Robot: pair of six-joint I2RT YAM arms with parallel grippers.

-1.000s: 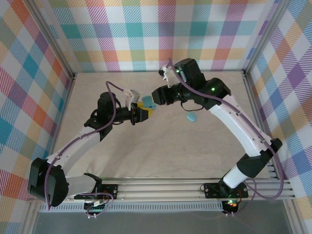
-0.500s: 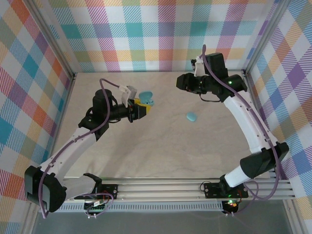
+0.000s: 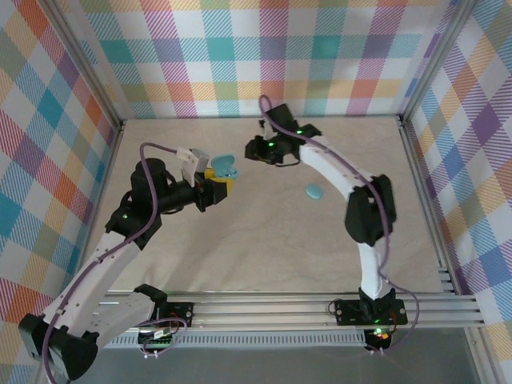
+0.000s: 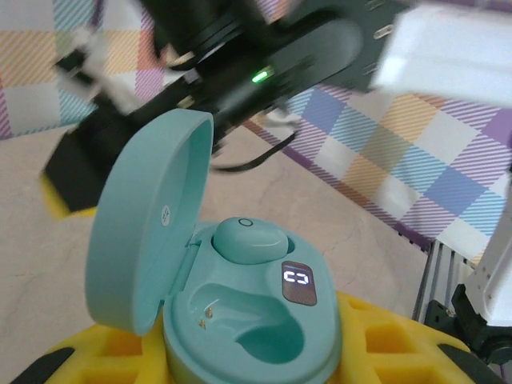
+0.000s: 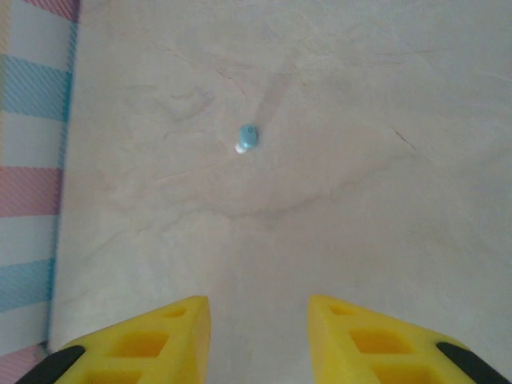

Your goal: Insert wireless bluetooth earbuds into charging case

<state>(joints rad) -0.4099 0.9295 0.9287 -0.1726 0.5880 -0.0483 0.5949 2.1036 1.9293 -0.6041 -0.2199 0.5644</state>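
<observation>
My left gripper (image 3: pixel 218 182) clamped on charging case (image 4: pixel 264 336), lid (image 4: pixel 148 232) up. One earbud (image 4: pixel 250 238) seated in far socket; near socket (image 4: pixel 260 324) empty. My right gripper (image 5: pixel 258 320) spread, carrying nothing, hanging above loose earbud (image 5: pixel 249 137) on table (image 5: pixel 384 200). Second teal case (image 3: pixel 314 192) lies on table, apart. Judge held case half filled. Left to do: grab loose bud, seat in empty socket, shut lid.
</observation>
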